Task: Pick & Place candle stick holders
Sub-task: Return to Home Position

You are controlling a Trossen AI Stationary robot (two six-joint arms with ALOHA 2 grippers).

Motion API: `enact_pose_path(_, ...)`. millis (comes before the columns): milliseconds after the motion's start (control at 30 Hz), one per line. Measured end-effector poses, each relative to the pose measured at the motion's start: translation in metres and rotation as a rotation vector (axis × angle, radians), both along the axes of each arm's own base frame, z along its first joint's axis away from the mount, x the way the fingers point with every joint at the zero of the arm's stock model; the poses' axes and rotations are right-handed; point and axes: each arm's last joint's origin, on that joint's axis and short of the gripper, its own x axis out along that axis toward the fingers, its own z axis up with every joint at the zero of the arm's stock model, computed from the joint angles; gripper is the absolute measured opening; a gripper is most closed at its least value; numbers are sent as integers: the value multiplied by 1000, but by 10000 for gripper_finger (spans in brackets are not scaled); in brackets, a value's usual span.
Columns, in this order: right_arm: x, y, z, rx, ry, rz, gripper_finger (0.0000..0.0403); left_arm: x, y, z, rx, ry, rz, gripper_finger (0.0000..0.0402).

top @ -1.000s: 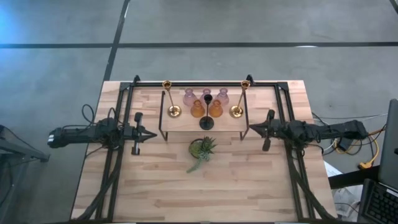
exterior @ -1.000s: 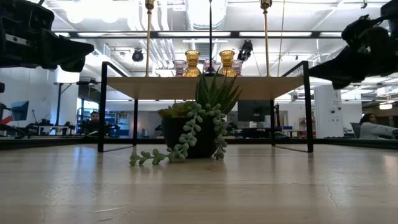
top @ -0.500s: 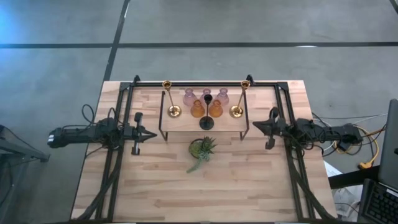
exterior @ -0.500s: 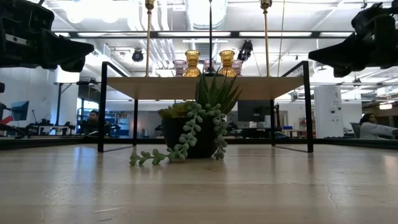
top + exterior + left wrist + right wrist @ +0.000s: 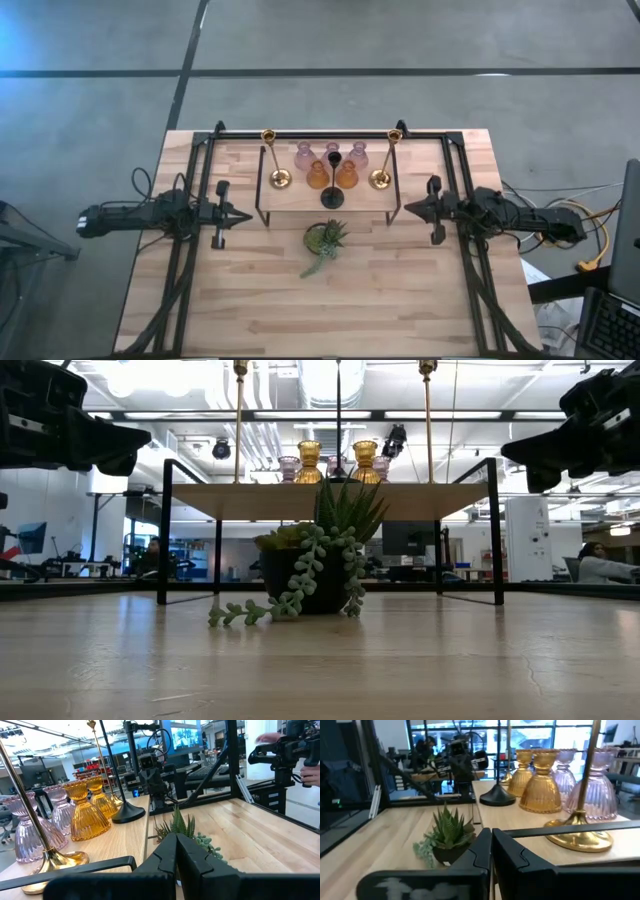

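Starting far left: got the left hand (image 5: 243,214) hanging above the counter (image 5: 400,300), just beside the front left corner of the shelf (image 5: 300,200), fingers pressed together on nothing, tip aimed inward and apart from every holder. Closest thing to it: the left brass candle stick holder (image 5: 281,179), upright on the shelf near that left edge, round base planted, slim stem poking way up. Next over, the pale pink glass holders (image 5: 304,155) along the back of the shelf, two plain to see and a third peeking out behind the black stem. Right in front of those, two amber glass holders (image 5: 317,176) side by side, close enough to maybe touch, can't tell for sure. Dead centre at the front edge, the black candle stick holder (image 5: 332,198), round base sitting just in front of the gap between the ambers. Down on the counter, right in front of the shelf, a small green potted plant (image 5: 325,238) with a trailing strand flopped toward the near edge. Then the right brass candle stick holder (image 5: 380,180), upright near the right edge of the shelf, lined up with the left one. Last, the right hand (image 5: 410,209), also up above the counter and just beside the front right corner of the shelf, fingers likewise pressed together around nothing, tip pointing inward. Nearest holder to it: that right brass one, not touching; glass ones well apart from both hands.
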Motion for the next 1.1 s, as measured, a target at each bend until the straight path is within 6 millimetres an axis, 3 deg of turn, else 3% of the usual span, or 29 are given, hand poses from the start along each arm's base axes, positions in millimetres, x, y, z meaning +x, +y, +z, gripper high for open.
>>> enact_pose_path(1100, 2, 0, -3, 0, 33, -2, 8, 0, 0, 0, 0, 2, 0, 12)
